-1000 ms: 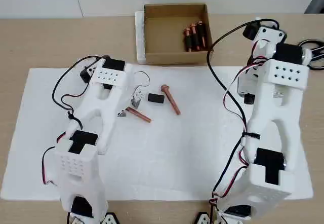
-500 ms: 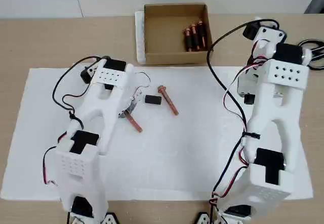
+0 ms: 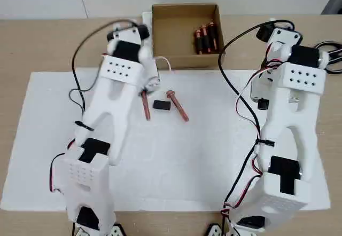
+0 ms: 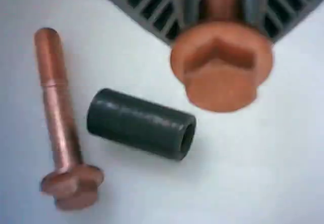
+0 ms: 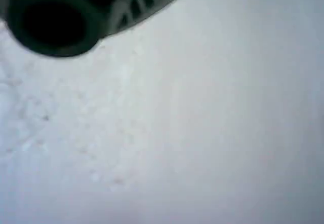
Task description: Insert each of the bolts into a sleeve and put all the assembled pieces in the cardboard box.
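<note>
Left claw [image 4: 221, 3] gripping bolt [image 4: 221, 67] by shank — sleeve [image 4: 140, 124] lying just beside, long axis running crosswise to bolt

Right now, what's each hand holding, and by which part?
Left hand: copper bolt, gripped on the shank below its head. Right hand: apparently a black sleeve, by its side.

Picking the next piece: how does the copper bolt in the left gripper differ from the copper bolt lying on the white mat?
The held copper bolt is clamped in the left gripper by its shank, head facing the wrist camera; the loose copper bolt lies free and flat on the white mat. The black sleeve lies between them. Both have flanged hex heads, no sleeve on.
</note>
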You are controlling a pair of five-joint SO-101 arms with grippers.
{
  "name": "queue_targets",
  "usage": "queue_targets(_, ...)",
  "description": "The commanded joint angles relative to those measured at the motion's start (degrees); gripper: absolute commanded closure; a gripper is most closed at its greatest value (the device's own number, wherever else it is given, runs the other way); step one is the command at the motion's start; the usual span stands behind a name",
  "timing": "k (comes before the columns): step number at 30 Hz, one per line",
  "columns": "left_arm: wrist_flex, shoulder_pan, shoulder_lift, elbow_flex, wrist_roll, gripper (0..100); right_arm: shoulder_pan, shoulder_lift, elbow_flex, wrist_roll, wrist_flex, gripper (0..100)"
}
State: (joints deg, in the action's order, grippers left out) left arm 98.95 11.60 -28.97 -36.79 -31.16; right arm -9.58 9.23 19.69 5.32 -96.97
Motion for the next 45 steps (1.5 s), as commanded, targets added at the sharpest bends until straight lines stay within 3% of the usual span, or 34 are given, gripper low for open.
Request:
queue_targets(1, 1.6, -2.0, 1.3, -5.1, 6.3, 99, -0.4, -4.0, 0.2, -1.1, -0.2, 99.5)
queue_targets(4, 1.5, -1.9, 0.9, -3.3, 11.6, 99, -0.3, -4.0, 0.2, -1.9, -0.2, 99.5)
queue_targets(9, 1.5, -1.8, 1.3, -2.7, 29.6, 99, 2.9, -4.2, 0.2, -3.3, -0.1, 99.5)
queue_targets(19, 1.4, -1.1, 12.7, -2.8, 33.7, 99, 10.2, -24.8, -4.2, -7.6, 4.3, 99.1)
queue_targets(33, 1.4, -1.2, 18.8, -2.8, 33.8, 99, 19.6, -74.5, -64.8, -7.4, 46.5, 99.5)
queue_targets(41, 1.3, -1.2, 18.7, -2.8, 28.9, 99, 19.9, -86.3, -79.2, -6.5, 53.6, 99.5)
queue_targets(45, 0.6, -1.3, 18.5, -2.4, 27.0, 99, 24.2, -92.4, -83.5, -6.7, 53.8, 99.5)
